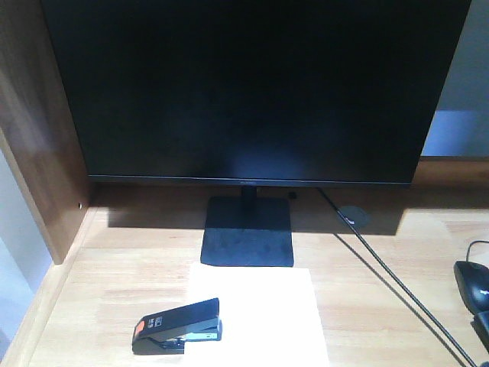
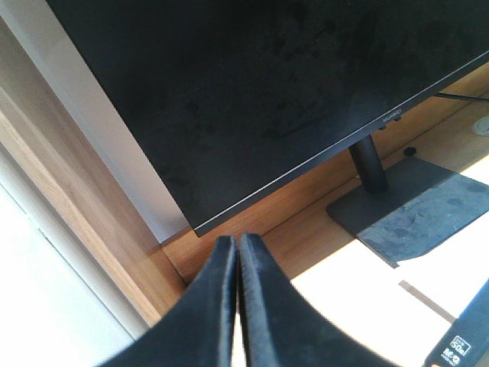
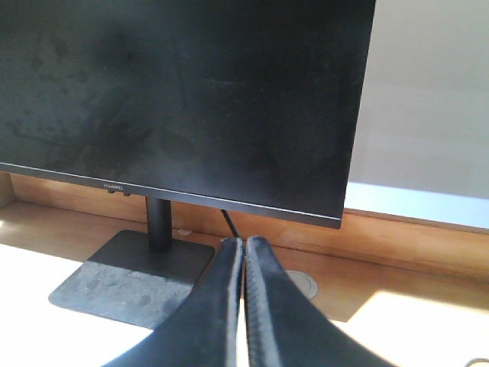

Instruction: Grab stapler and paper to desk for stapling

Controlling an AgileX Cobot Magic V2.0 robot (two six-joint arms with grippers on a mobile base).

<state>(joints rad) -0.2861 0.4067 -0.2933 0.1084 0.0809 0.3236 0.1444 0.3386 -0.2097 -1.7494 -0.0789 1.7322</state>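
The black stapler with its orange-red patch lies with only its right end over the left edge of the white paper, which rests flat on the light wood desk in front of the monitor stand. A corner of the stapler shows at the bottom right of the left wrist view. My left gripper is shut with nothing between its fingers, raised above the desk's left side. My right gripper is also shut and empty, pointing toward the monitor.
A large dark monitor on a black stand fills the back of the desk. A black cable runs diagonally past the round cable hole. A black mouse sits at the right edge. A dark wood side panel bounds the left.
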